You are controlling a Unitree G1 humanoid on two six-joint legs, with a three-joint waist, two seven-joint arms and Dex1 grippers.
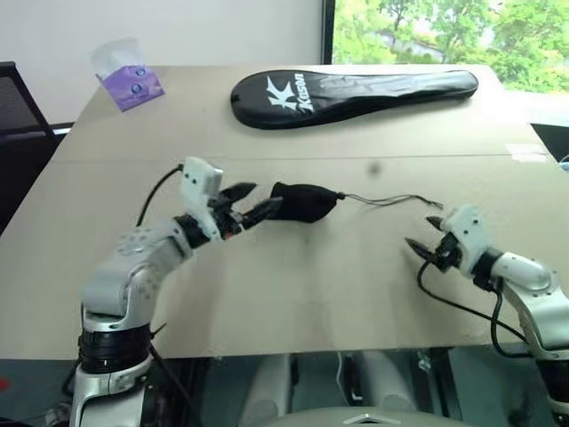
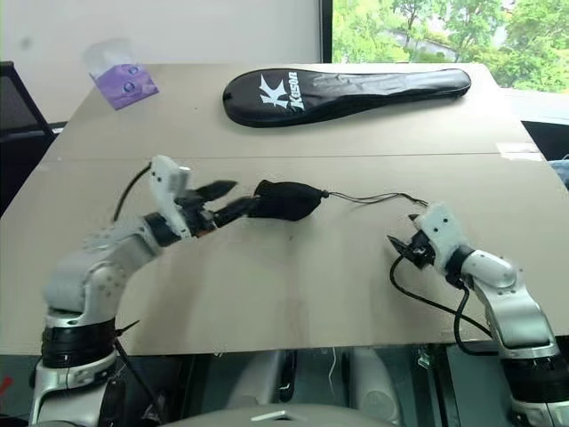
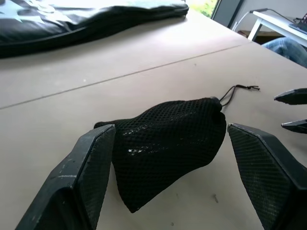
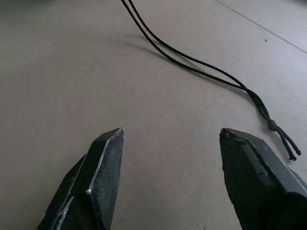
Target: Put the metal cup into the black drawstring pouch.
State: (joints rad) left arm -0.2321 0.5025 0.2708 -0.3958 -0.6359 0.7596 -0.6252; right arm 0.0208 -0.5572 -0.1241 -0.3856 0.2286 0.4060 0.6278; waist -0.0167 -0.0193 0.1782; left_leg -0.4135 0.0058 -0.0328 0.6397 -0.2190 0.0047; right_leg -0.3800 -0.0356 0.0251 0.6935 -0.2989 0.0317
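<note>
The black drawstring pouch (image 1: 304, 202) lies bulging in the middle of the table, its mesh fabric close up in the left wrist view (image 3: 168, 143). Its thin drawcords (image 1: 384, 199) trail off to the right and end in a knot (image 4: 271, 124). My left gripper (image 1: 263, 197) is open at the pouch's left end, with the fabric lying between its spread fingers (image 3: 91, 163). My right gripper (image 1: 422, 231) is open and empty just above the table at the right, near the cord's end. The metal cup is hidden.
A long black racket cover (image 1: 351, 93) with white lettering lies across the far side of the table. A purple tissue pack (image 1: 130, 82) sits at the far left corner. A seam (image 1: 462, 157) crosses the tabletop. The table's front edge (image 1: 293, 352) is close below both arms.
</note>
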